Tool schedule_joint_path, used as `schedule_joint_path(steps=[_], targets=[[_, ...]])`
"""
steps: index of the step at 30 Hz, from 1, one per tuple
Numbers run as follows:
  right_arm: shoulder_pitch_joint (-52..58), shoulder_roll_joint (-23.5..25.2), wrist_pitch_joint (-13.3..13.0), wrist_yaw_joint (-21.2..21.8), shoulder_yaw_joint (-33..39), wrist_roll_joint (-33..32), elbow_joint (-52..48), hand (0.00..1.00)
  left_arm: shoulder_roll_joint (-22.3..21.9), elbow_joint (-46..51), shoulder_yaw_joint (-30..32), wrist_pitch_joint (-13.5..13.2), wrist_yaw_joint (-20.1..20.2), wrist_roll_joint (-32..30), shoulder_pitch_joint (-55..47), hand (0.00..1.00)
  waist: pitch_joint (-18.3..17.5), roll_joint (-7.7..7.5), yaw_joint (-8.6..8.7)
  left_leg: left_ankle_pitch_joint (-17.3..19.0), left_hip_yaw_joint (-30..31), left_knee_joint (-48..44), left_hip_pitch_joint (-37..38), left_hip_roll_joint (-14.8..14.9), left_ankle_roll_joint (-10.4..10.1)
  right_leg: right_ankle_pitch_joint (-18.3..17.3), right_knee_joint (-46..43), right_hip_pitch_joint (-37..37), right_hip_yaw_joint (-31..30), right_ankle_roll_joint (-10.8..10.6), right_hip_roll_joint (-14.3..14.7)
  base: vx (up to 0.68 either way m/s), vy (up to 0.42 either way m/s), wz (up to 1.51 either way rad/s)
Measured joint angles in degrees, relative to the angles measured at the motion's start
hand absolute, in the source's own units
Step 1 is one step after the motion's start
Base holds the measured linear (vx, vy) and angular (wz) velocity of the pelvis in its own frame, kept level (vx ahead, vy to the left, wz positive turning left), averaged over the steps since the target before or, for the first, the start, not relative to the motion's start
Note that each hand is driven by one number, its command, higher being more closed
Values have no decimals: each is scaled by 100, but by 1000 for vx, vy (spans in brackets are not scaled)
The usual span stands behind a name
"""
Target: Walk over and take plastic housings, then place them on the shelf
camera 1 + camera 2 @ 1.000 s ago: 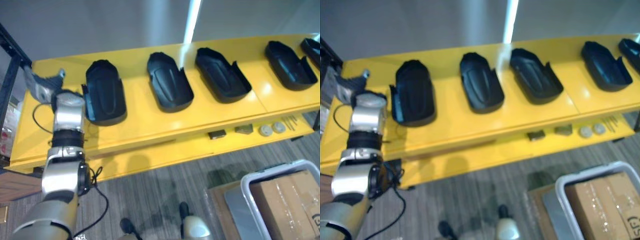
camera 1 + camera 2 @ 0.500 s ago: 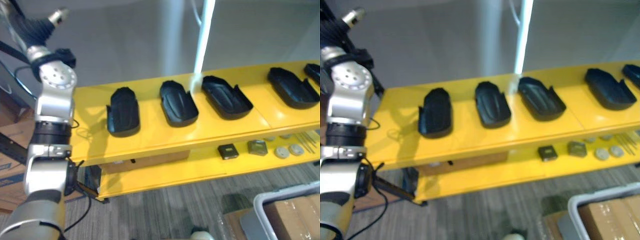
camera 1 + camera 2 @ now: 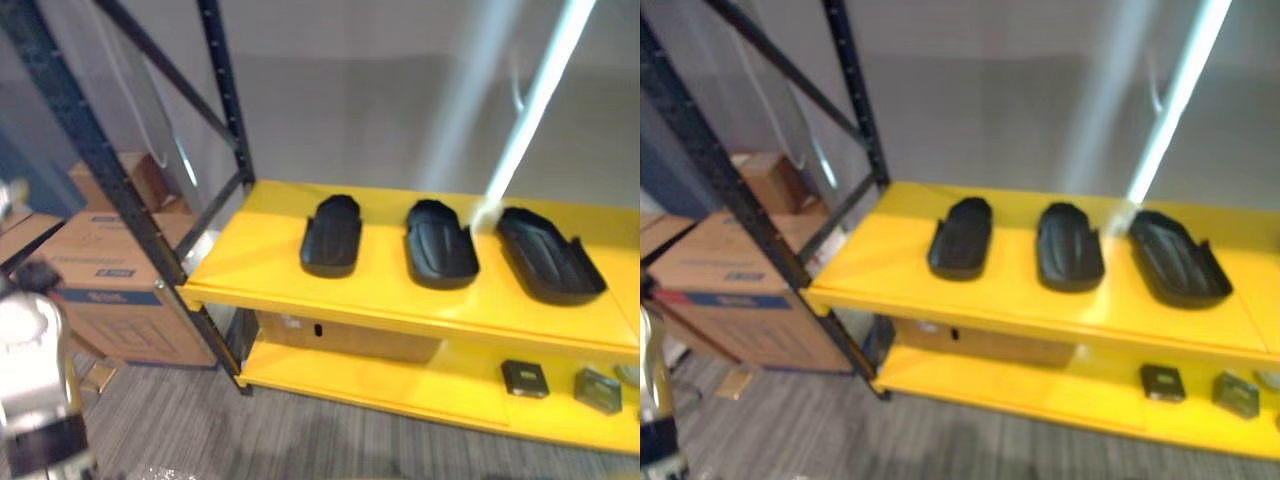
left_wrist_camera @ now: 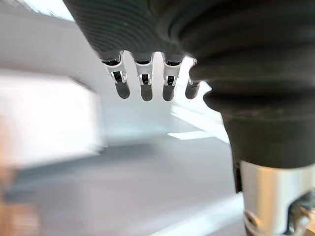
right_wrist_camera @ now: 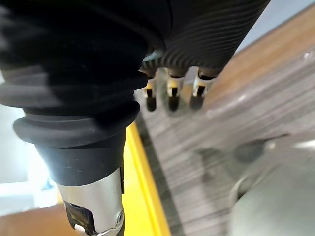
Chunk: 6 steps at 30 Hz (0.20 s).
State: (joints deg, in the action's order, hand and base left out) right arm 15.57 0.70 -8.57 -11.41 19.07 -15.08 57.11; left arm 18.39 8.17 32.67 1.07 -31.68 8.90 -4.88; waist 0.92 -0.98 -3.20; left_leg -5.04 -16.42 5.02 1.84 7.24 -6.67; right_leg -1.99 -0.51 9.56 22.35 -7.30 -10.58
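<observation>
Left eye view: glossy black housings (image 3: 331,236), yellow shelf (image 3: 258,255); left hand (image 4: 143,83), right hand (image 5: 172,96) uncurled.

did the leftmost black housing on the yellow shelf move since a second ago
No. The leftmost housing lies on the yellow shelf beside the middle housing, as before; the whole view shifted, so the camera moved.

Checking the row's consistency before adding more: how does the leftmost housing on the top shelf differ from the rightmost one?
The leftmost housing lies almost straight front to back; the rightmost housing is skewed, its near end swung right. The leftmost looks narrower, the rightmost broader with its hollow showing. Both are black, rest on the yellow top shelf and touch no neighbour.
</observation>
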Motion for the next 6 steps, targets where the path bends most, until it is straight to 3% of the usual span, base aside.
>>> schedule_joint_path(steps=[6], targets=[[-323,22,415,15,54,-250,-8,0,-941,-1706,-204,29,270,41,-556,0,28,55,-2,21,32,2,28,-79,35,-51,-10,81,106,-53,-71,-6,12,5]])
